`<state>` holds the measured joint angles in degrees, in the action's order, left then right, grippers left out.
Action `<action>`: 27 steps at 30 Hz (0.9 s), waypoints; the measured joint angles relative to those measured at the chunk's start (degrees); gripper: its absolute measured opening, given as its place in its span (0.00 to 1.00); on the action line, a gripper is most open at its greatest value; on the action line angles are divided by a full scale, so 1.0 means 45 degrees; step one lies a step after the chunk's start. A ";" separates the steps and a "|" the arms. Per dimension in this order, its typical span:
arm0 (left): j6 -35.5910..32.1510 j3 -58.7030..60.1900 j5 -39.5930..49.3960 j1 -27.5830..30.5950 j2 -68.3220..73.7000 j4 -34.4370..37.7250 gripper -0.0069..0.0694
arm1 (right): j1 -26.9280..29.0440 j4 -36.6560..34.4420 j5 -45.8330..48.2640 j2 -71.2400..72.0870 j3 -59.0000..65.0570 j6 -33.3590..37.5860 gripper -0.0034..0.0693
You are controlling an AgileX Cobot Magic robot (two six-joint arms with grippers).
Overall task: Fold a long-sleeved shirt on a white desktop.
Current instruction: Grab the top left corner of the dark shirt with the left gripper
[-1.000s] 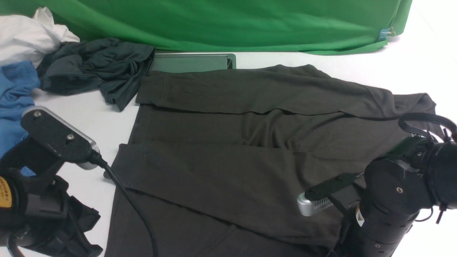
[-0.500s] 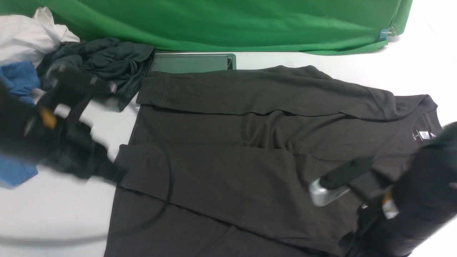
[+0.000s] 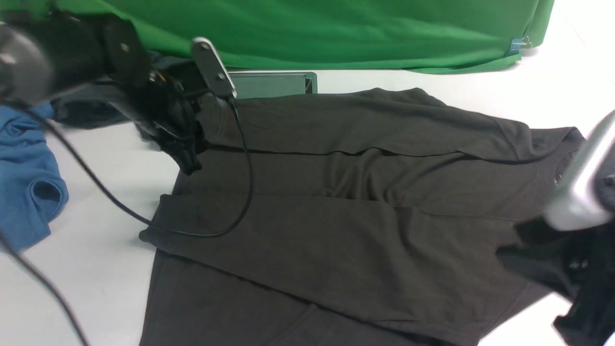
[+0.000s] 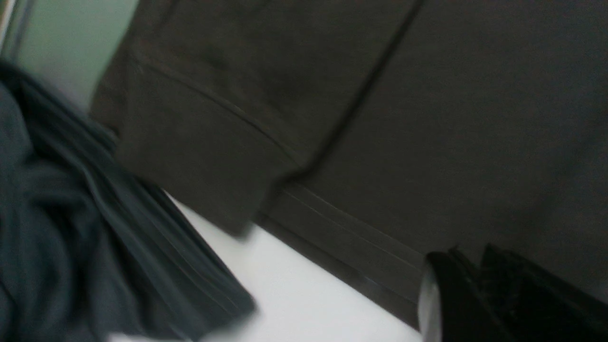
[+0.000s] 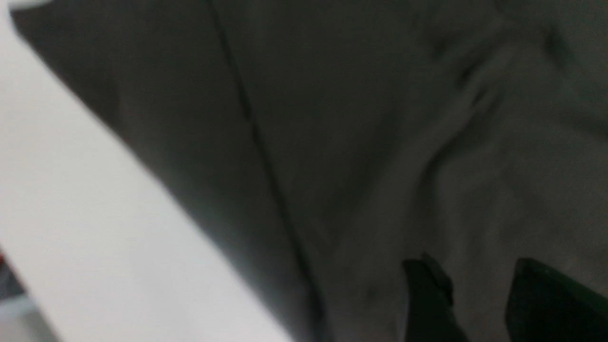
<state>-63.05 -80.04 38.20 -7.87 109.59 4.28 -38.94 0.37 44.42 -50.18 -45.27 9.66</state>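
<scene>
Shirt (image 3: 298,250) lies sleeves-in on white desktop (image 3: 101,216); left gripper (image 3: 198,153), slightly parted and empty, could snag the dark teal garment (image 4: 142,228) alongside if it closes wide of the cuff; right gripper (image 5: 479,289) parted, empty.

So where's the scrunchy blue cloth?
In the front view, the blue cloth lies at the far left, on the white desktop, left of the dark shirt.

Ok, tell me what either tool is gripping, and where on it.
Nothing is held: left tool and right tool are open over the long-sleeved shirt.
</scene>
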 joint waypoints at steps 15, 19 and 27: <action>-0.3543 -0.0152 -0.4803 0.0011 0.2330 -0.1689 0.57 | 0.0000 0.0404 -0.0272 0.0175 0.0018 0.0095 0.38; -0.3295 -0.0152 -0.5038 0.0011 0.2515 -0.2068 0.41 | 0.0000 0.0558 -0.0272 0.0175 0.0018 0.0095 0.38; -0.3257 -0.0152 -0.5037 0.0011 0.2531 -0.2263 0.14 | 0.0000 0.0574 -0.0275 0.0175 0.0018 0.0095 0.38</action>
<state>-77.71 -80.72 15.53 -7.82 120.98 -5.90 -38.94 2.95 43.18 -49.39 -45.19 10.09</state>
